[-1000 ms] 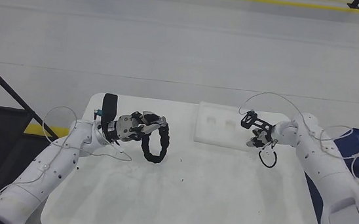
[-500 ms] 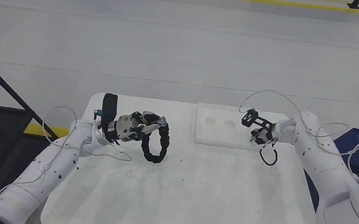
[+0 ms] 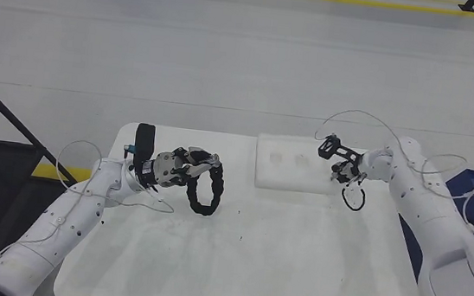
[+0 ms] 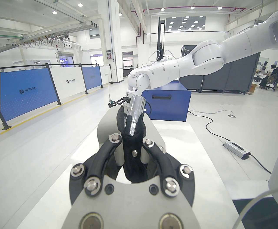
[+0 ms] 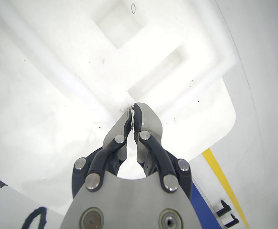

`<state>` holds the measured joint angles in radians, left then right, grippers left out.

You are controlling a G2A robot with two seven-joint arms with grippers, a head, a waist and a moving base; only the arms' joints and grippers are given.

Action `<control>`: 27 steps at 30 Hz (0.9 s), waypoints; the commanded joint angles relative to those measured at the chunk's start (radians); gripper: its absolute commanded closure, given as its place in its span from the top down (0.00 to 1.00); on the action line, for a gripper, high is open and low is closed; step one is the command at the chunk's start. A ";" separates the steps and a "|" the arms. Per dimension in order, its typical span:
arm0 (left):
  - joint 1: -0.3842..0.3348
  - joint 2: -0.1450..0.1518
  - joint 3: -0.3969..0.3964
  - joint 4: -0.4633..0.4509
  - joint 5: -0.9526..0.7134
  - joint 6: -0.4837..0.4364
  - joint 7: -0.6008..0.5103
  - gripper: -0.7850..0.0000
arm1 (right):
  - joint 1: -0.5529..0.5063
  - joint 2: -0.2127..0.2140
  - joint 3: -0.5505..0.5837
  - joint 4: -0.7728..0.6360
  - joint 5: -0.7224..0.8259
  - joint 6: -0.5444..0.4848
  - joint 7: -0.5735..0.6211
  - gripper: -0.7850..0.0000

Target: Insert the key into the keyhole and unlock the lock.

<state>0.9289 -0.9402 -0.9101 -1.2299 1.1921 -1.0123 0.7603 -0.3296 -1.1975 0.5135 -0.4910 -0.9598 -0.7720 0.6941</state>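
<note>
Since a second ago the right gripper (image 3: 337, 167) has drawn toward the far edge of the table (image 3: 241, 270), over the white foam tray (image 3: 287, 164), its fingers pinched on a thin metal key (image 5: 131, 120). Meanwhile the left gripper (image 3: 201, 162) stays clamped on the black cable lock (image 3: 205, 190), with the chrome cylinder (image 4: 134, 115) facing the other arm. Key and lock sit well apart, so insertion has probably not begun

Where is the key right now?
In the right wrist view the key is pinched in the right gripper, by the foam tray's corner, across the table from the left gripper's cable lock.
</note>
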 commanded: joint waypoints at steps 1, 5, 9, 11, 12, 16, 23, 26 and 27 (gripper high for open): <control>0.000 0.000 0.000 0.000 0.000 0.000 0.000 0.00 | -0.008 0.003 -0.007 -0.036 -0.033 0.037 0.038 0.00; 0.000 0.000 0.000 0.000 0.000 0.000 0.000 0.00 | -0.037 0.008 -0.016 -0.124 -0.077 0.105 0.127 0.00; 0.000 0.000 0.000 0.000 0.000 0.000 0.000 0.00 | -0.055 0.017 -0.009 -0.193 -0.084 0.126 0.195 0.00; 0.000 0.000 0.000 0.000 0.000 0.000 0.000 0.00 | -0.064 0.025 0.000 -0.233 -0.086 0.138 0.241 0.00; 0.000 0.000 0.000 0.000 0.000 0.000 0.000 0.00 | -0.066 0.028 0.005 -0.246 -0.085 0.141 0.253 0.00; 0.000 0.000 0.000 0.000 0.000 0.000 0.000 0.00 | -0.082 0.053 0.046 -0.326 -0.062 0.145 0.295 0.00; 0.000 0.000 0.000 0.000 0.000 0.000 0.000 0.00 | -0.157 0.122 0.194 -0.445 0.047 0.171 0.249 0.00; 0.000 0.000 0.000 0.000 0.000 0.000 0.000 0.00 | -0.213 0.150 0.259 -0.502 0.082 0.220 0.226 0.00; 0.000 0.000 0.000 0.000 0.000 0.000 0.000 0.00 | -0.234 0.158 0.281 -0.521 0.092 0.242 0.215 0.00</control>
<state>0.9289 -0.9401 -0.9101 -1.2299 1.1921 -1.0123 0.7603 -0.5429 -1.0475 0.7709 -0.9938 -0.8789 -0.5514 0.9197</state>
